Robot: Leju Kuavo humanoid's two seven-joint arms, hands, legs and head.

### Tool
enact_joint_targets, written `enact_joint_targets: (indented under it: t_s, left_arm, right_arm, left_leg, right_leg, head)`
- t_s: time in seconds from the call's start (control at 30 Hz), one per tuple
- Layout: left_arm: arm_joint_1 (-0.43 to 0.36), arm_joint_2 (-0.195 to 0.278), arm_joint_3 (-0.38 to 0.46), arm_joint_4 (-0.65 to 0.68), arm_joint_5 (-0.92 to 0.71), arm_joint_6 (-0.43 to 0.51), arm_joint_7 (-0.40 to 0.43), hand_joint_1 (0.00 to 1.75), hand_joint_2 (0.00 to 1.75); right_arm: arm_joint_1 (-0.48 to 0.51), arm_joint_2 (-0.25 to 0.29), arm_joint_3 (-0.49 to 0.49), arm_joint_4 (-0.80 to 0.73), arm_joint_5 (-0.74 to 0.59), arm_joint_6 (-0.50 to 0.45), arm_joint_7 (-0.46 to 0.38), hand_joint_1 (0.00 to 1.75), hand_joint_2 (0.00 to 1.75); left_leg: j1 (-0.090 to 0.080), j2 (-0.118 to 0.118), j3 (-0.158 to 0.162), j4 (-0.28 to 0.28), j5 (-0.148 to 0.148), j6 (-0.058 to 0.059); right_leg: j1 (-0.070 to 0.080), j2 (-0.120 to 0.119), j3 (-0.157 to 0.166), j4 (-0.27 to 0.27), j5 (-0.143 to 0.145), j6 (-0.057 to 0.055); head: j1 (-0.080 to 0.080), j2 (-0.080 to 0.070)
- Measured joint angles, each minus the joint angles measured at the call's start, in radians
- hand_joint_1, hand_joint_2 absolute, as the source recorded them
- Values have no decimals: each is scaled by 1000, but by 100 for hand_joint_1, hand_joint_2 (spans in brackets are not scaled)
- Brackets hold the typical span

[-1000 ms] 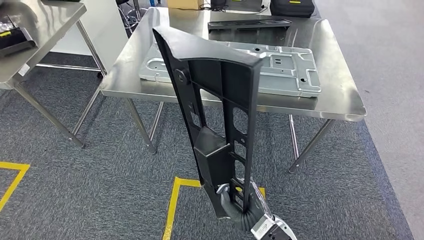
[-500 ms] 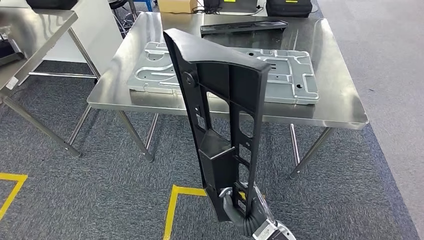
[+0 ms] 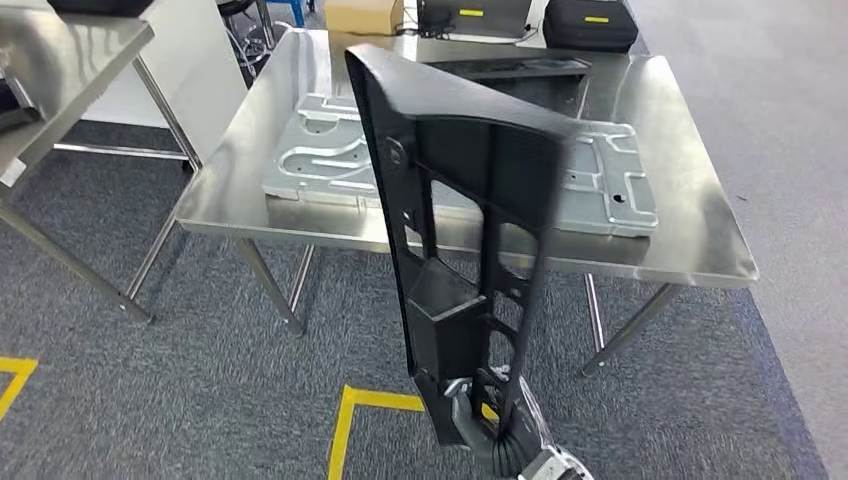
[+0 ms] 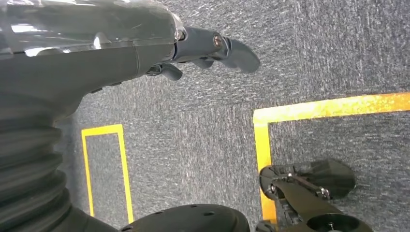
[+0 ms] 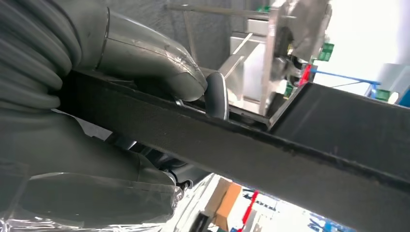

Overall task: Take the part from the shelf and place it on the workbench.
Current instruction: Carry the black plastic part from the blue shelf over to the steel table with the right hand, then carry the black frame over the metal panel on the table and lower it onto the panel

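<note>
Down at the bottom of the head view the right hand (image 3: pixel 478 420) was wrapped around the foot of the black part (image 3: pixel 455 210), thumb and fingers clamped on its lower end, and the right wrist view showed that grip up close: the grey thumb (image 5: pixel 154 67) pressed onto the part's long dark edge (image 5: pixel 270 145), with the rest of the hand (image 5: pixel 87 159) closed beneath it. The part itself stood nearly upright in that grasp, a tall ribbed plastic frame with open cut-outs and a boxy pocket partway up, leaning slightly and flaring into a broad angled top; it hung in the air over the grey carpet (image 3: pixel 200 400), in front of the workbench (image 3: pixel 690 250) and not touching it, its top overlapping the tabletop from this angle. A yellow floor line (image 3: pixel 345 430) ran across the carpet just beside the hand. The left hand (image 4: pixel 212 46) was seen in its own wrist view, held above the carpet with nothing in it, fingers extended and loose, yellow tape markings (image 4: pixel 263 140) on the floor below. Farther out, a pale grey stamped metal panel (image 3: pixel 320 160) lay flat on the steel workbench, partly hidden behind the part. Beyond it a flat black piece (image 3: pixel 520 68) rested on the bench's far side, and past that sat a cardboard box (image 3: pixel 362 15) and dark cases (image 3: pixel 590 22). A second steel table (image 3: pixel 70 60) stood off to the left.
</note>
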Motion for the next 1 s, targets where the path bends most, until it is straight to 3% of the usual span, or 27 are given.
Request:
enact_joint_targets:
  t_s: [0.07,0.1,0.13,0.17,0.2,0.23,0.27,0.3,0.37,0.43,0.53,0.57,0.6,0.63,0.7,0.77,0.9,0.93,1.0]
  left_arm:
    - [2,-1,0,0,1,0,4,0,175]
    - [3,-1,0,0,1,0,6,0,175]
    - [4,-2,0,0,2,0,8,0,175]
    - [5,-2,0,0,2,0,10,0,175]
    - [6,-3,0,0,1,-1,12,0,175]
    - [7,-4,0,0,1,-1,13,0,175]
    - [7,-4,0,1,1,-1,14,0,175]
    - [8,-4,0,1,0,-1,15,0,175]
    - [6,-4,0,0,0,-1,15,0,175]
    - [4,-4,0,0,0,-1,15,0,175]
    - [-4,-3,0,0,3,0,12,0,175]
    - [-8,-2,0,0,4,1,11,0,175]
    - [-11,-2,0,0,4,1,10,0,175]
    - [-13,-2,0,0,3,1,9,0,175]
    - [-10,-2,0,0,1,1,8,0,175]
    - [-6,-2,0,0,-2,-1,6,0,175]
    - [-4,-3,0,0,-4,-13,-13,0,175]
    - [-4,-3,0,0,-3,-17,-23,0,175]
    - [-3,-4,-1,0,-2,-24,-40,0,175]
  right_arm:
    - [6,0,0,-3,-8,4,-1,175,175]
    - [8,0,0,-3,-10,6,-1,175,175]
    - [9,0,0,-3,-11,8,-1,175,175]
    - [10,-1,-1,-4,-12,9,-1,175,175]
    - [10,-1,-1,-4,-13,10,-2,175,175]
    - [11,-1,-2,-5,-14,11,-2,175,175]
    - [12,-2,-3,-6,-14,11,-2,175,175]
    - [13,-2,-4,-8,-14,11,-3,175,175]
    - [14,-2,-5,-12,-14,12,-4,175,175]
    - [13,-2,-6,-15,-14,12,-5,175,175]
    - [13,-4,-9,-20,-15,13,-6,175,175]
    - [14,-5,-10,-22,-15,13,-6,175,175]
    - [14,-6,-12,-25,-14,13,-6,175,175]
    - [13,-8,-15,-29,-12,12,-5,175,175]
    - [10,-14,-22,-45,2,11,0,175,175]
    - [4,-23,-33,-67,18,10,8,175,175]
    - [-34,-68,-66,-118,11,32,20,175,175]
    - [-56,-85,-79,-128,7,36,24,175,175]
    - [-108,-118,-108,-138,3,41,33,175,175]
  left_leg:
    - [0,-2,10,0,-13,0]
    - [0,-3,20,0,-22,-1]
    - [0,-4,33,0,-31,-4]
    - [1,-5,46,-1,-42,-7]
    - [0,-5,60,0,-53,-11]
    - [-1,-5,69,0,-62,-16]
    - [-1,-5,75,-2,-71,-22]
    - [-2,-5,81,-1,-75,-29]
    - [-2,-4,88,8,-77,-40]
    - [-1,-3,65,72,-84,-48]
    - [1,-1,-48,246,-150,-61]
    - [1,-1,-78,279,-168,-63]
    - [1,0,-93,281,-168,-64]
    - [1,0,-94,251,-143,-63]
    - [1,1,-70,133,-46,-57]
    - [-4,4,-55,48,6,-45]
    - [-5,2,-46,23,14,-20]
    - [-3,3,-41,17,14,-15]
    - [-2,5,-32,10,11,-6]
  right_leg:
    - [-4,0,-77,80,-28,7]
    - [-5,0,-95,76,-16,9]
    - [-6,-1,-97,40,19,9]
    - [-7,-1,-86,-21,71,7]
    - [-5,-2,-75,-78,121,3]
    - [-2,-3,-66,-122,152,-4]
    - [1,-3,-61,-147,172,-12]
    - [3,-3,-59,-155,173,-21]
    - [2,-2,-43,-164,169,-37]
    - [-2,-2,-18,-174,159,-50]
    - [-3,-4,7,-179,139,-58]
    - [-3,-4,16,-179,131,-58]
    - [-3,-4,27,-179,122,-58]
    - [-3,-2,39,-179,113,-57]
    - [-3,-1,67,-179,94,-52]
    - [-1,1,80,-178,80,-42]
    - [0,-1,81,-174,58,-20]
    - [-1,-2,70,-152,45,-15]
    - [-4,-2,10,-48,1,-6]
  head:
    - [0,0]
    - [0,0]
    - [0,0]
    - [0,0]
    - [0,0]
    - [0,0]
    - [1,0]
    - [1,0]
    - [1,0]
    - [0,0]
    - [0,0]
    - [0,0]
    - [0,0]
    - [0,0]
    - [0,0]
    - [0,0]
    - [0,0]
    - [0,0]
    - [0,0]
